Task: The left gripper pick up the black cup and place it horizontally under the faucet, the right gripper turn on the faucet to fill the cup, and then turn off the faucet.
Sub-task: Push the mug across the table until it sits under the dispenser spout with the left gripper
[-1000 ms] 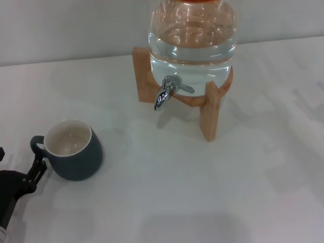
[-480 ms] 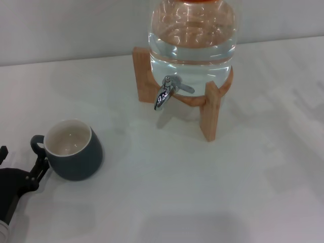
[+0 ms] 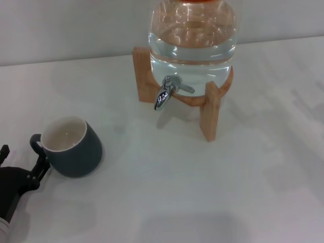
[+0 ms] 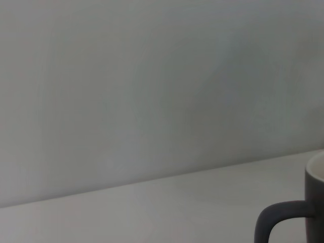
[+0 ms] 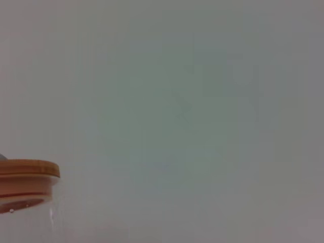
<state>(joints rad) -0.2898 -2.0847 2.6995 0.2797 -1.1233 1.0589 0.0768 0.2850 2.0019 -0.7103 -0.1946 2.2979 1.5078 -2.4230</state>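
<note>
Tilting black cup (image 3: 72,153) empty; glass jar (image 3: 192,35) holds water; left gripper (image 3: 23,169) fingers spread at handle.

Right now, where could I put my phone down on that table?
The wide bare stretch right of the dark ceramic mug, in front of the wooden stand. It is crowded where the left end effector meets the mug's handle.
</note>
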